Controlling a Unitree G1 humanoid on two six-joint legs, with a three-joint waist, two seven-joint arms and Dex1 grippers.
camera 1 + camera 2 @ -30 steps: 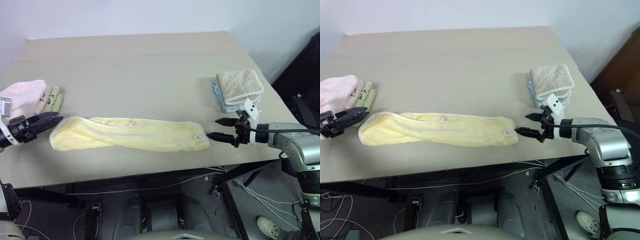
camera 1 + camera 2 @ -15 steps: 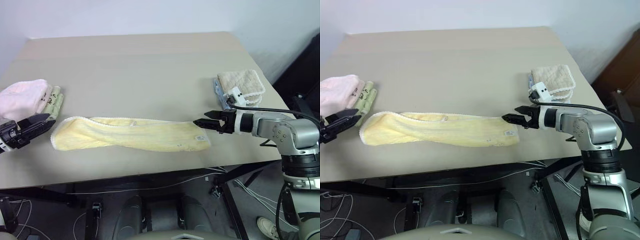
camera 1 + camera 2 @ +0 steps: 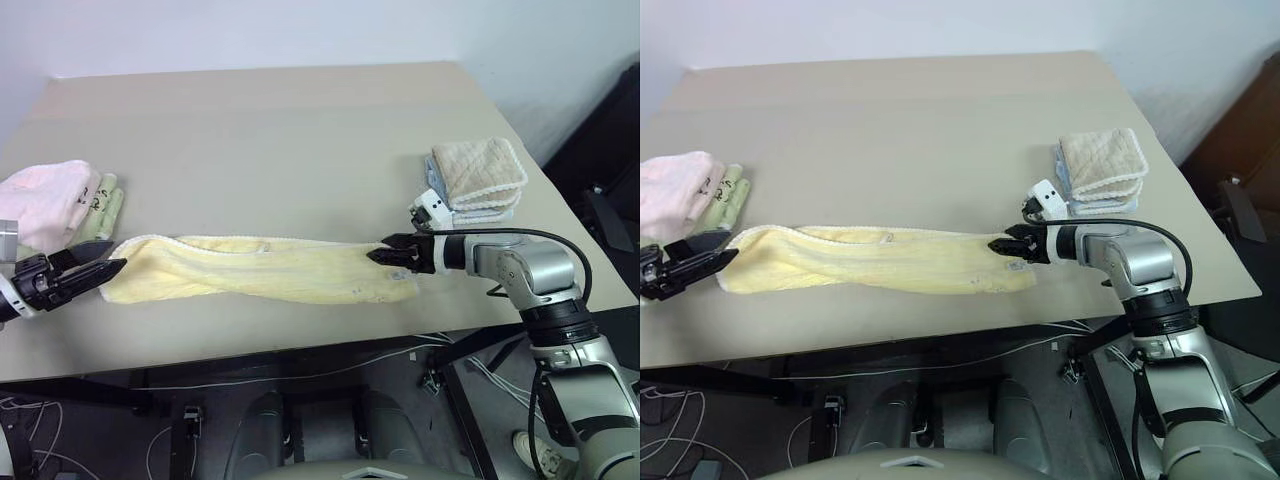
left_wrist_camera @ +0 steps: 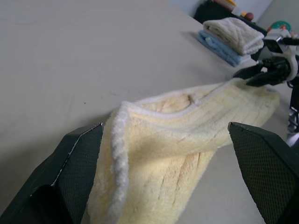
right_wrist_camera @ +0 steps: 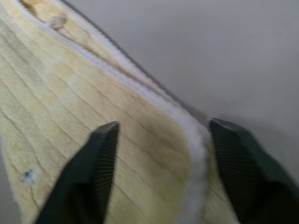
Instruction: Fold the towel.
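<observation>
The towel [image 3: 255, 269] lies stretched long across the near part of the surface [image 3: 280, 140], between my two hands. My right hand [image 3: 385, 254] sits at its right end, fingers [image 5: 96, 172] partly apart with the hemmed corner between them, not clamped yet. My left hand [image 3: 103, 268] hovers at the left end, fingers [image 4: 70, 170] spread wide either side of the rolled edge.
</observation>
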